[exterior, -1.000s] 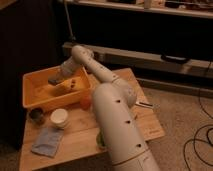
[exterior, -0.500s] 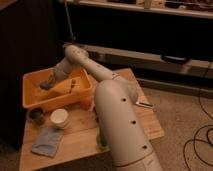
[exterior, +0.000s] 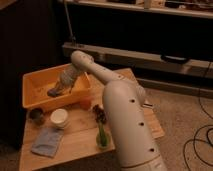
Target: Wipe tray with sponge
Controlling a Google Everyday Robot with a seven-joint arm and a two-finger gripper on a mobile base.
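- Tray (exterior: 37, 102) with tool (exterior: 60, 88) inside: the tool reaches down from the arm (exterior: 100, 75) into the tray's middle, low over the tray floor; it is closed.
- Sponge (exterior: 52, 93): a grey-blue pad shows at the tool's tip, towards the tray's left half and apparently against the tray floor. Whether the tool grips it or merely presses on it cannot be told.
- Task stage (judgement): wiping looks to be under way, since pad and tool are both within the tray walls. The bare floor at the tray's left end and along its back wall appears yet to be covered.
- Counter (exterior: 75, 145): carries the tray at its back left corner.
- White cup (exterior: 59, 117): just in front of the tray's front wall, apart from the tool.
- Dark bowl (exterior: 36, 115): in front of the tray's left corner, beside the cup.
- Folded cloth (exterior: 47, 141): further in front of the tray, beyond the cup; not the wiping pad.
- Green object (exterior: 101, 136): in front of the tray's right end, well apart from it.
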